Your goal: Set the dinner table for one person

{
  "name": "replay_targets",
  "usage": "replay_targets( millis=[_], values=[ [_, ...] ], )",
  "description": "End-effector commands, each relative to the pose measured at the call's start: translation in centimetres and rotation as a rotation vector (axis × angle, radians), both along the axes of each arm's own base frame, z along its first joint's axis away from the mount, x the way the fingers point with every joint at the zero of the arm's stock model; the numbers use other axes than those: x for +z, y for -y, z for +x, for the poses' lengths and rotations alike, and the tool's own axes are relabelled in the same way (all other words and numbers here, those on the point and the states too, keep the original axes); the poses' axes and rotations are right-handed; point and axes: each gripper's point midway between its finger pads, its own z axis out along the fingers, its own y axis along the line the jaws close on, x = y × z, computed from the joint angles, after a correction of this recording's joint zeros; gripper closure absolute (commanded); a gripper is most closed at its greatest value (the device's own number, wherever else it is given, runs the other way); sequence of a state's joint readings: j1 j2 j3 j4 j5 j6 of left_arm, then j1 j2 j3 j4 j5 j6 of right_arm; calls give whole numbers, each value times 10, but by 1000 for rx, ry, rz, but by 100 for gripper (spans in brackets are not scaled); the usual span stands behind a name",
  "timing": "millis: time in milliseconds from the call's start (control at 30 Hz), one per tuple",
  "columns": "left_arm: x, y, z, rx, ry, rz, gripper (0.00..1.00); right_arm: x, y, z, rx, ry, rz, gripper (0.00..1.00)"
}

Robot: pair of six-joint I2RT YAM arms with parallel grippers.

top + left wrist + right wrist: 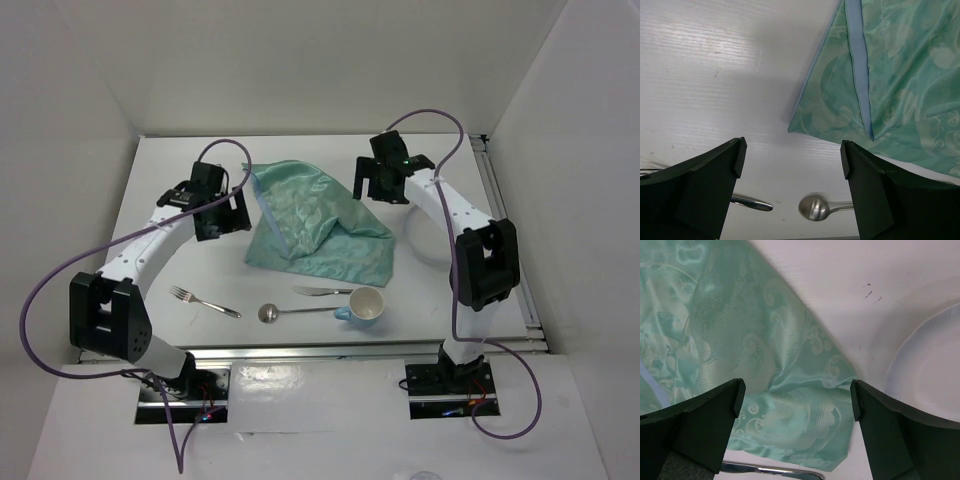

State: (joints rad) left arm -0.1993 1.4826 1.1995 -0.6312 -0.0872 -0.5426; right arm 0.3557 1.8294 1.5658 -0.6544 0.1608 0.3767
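Okay, top view first. The dinner table (300, 150) is the white slab filling the middle, with walls on three sides and a metal rail (330, 350) along the near edge. A teal placemat (315, 225) lies crumpled mid-table, with one flap folded over. My left gripper (222, 212) hangs at its left edge and my right gripper (385, 180) over its far right corner. Along the near edge sit a fork (205, 302), spoon (295, 312), knife (322, 291) and cup (365, 305), the cup touching the spoon handle. There is bare tabletop to the far left and at the back.

Left wrist: my left gripper (792, 157) is spread wide and holds nothing. It is above bare table (700, 75), just off the placemat (890, 75) corner. The spoon (812, 207) bowl and the fork (752, 203) handle tip are below.

Right wrist: my right gripper (797, 395) is also spread and empty. It is over the placemat (765, 365) corner. A white plate (935, 370) rim is at right, with a strip of table (840, 285) between cloth and plate. The knife (770, 470) is at the bottom edge.
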Motion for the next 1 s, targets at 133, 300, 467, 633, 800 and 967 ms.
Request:
replay_targets(
  millis=[133,300,467,633,800,967],
  values=[
    [-14,-3,-7,69,-57,-11,4,15,-24,1,53,31,23,0],
    [-41,6,-24,76,-150,-86,2,32,-56,-8,169,92,72,0],
    [-56,12,-34,98,-187,-128,2,27,-115,-43,418,125,86,1],
    [-80,13,-39,117,-261,-130,2,16,-172,-78,706,253,37,3],
    [-90,30,-34,100,-262,-223,2,-13,-194,-90,762,204,-31,6],
    [-100,42,-24,113,-280,-264,7,-27,-212,-83,771,212,-68,10]
  ],
)
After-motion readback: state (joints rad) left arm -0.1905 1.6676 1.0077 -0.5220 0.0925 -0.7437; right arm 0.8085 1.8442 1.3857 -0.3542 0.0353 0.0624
